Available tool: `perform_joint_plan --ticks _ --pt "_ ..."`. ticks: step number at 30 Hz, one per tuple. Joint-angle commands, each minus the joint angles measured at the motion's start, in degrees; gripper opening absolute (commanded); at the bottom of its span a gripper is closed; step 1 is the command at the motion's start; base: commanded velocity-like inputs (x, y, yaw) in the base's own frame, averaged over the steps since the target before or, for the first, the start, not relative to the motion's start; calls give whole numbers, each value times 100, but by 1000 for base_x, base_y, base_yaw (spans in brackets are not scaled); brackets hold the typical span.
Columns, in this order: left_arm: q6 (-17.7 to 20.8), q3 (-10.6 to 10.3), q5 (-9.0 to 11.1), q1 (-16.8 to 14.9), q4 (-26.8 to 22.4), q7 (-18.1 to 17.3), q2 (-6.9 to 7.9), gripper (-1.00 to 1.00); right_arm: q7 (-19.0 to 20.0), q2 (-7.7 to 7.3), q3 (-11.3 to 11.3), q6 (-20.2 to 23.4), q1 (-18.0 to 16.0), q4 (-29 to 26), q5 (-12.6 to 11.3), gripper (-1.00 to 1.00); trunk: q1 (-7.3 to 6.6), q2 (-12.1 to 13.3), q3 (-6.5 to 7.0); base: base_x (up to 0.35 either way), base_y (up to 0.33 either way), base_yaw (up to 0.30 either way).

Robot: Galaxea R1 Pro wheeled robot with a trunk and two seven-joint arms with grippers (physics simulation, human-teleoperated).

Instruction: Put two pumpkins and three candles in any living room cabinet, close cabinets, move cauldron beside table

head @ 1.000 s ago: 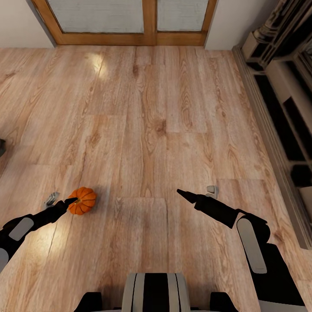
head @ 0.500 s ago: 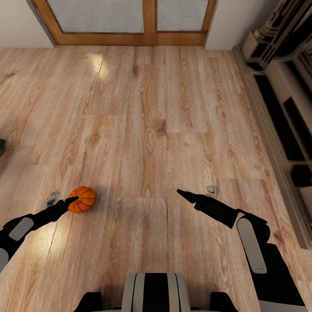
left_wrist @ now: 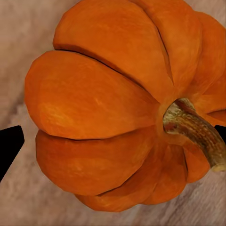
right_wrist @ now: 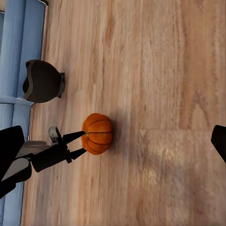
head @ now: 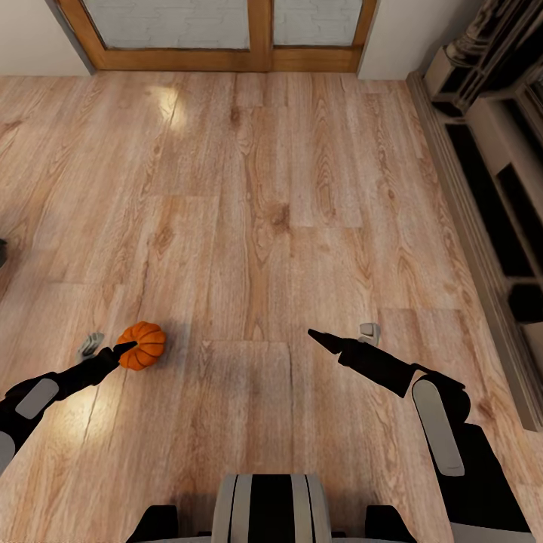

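- While the robot looks down from its head camera, a wide wooden floor (head: 256, 226) of pale brown planks spreads out ahead of it.
- One small orange pumpkin (head: 141, 345) sits on that floor, low in the view and toward the robot's left side.
- The left gripper (head: 121, 351) reaches out from the left arm and meets the near side of the pumpkin; its two dark fingers are spread, one on each side of the pumpkin's edge, as the right wrist camera shows.
- From the left wrist camera, the pumpkin's ribbed orange skin and curved brown stem (left_wrist: 195, 129) appear very close, with a black fingertip (left_wrist: 9, 143) at one edge of the picture. Whether the fingers press on the skin cannot be told.
- The right gripper (head: 320, 338) hangs above bare floor, well apart from the pumpkin. Its fingers look pressed together to a point from above, but the right wrist camera shows them at opposite edges of its picture, so they are spread and hold nothing.
- A black round pot (right_wrist: 42, 81) stands on the floor beyond the pumpkin, seen from the right wrist camera.
- A wood-framed glass door (head: 219, 34) runs along the far wall.
- Pale shelving (head: 498, 173) with dark openings lines the robot's right side.
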Motion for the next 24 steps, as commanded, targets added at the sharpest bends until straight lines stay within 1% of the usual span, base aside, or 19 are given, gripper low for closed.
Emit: perform_joint_plan --ticks 1,9,15,24 --pt "15 -42 58 -3 2 -3 7 100 13 1 -8 36 -3 -2 -9 100 -1 -1 -3 0 0 0" --pt "15 -42 58 -3 -2 -28 7 100 15 1 -6 36 -3 2 -10 100 -1 -1 -3 0 0 0" --pt "8 -42 58 -3 1 -257 7 100 15 1 -11 36 -3 0 -12 100 -1 -1 -3 0 0 0" --pt "10 -42 58 -3 2 -321 7 100 15 1 -12 36 -3 -1 -13 100 -1 -1 -3 0 0 0"
